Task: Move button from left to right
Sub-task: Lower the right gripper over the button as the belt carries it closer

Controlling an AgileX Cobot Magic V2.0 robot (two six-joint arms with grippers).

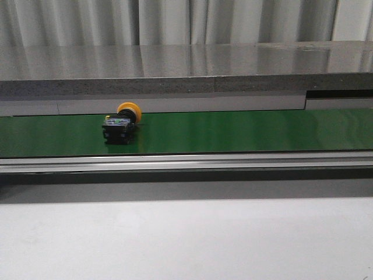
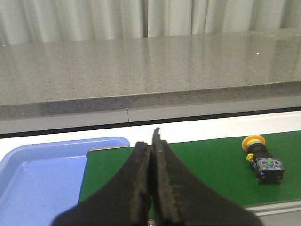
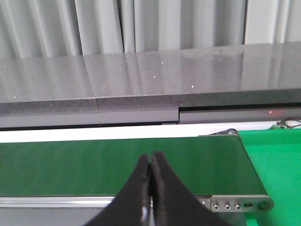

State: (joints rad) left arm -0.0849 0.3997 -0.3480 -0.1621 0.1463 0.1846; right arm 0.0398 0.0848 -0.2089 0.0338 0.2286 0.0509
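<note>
Front view: the button [image 1: 120, 123] lies tipped, light, rigid; pinch its black body. Both grippers [image 2: 151, 188] [image 3: 150, 193] pressed closed, empty.

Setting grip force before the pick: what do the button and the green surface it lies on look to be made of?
The button: likely moulded plastic, with a smooth yellow-orange head and a black boxy body; probably hard and a little slippery. The green surface: looks like a conveyor belt of rubber or PVC, with an even, faintly glossy sheen and a metal rail in front; the exact material can't be told.
</note>
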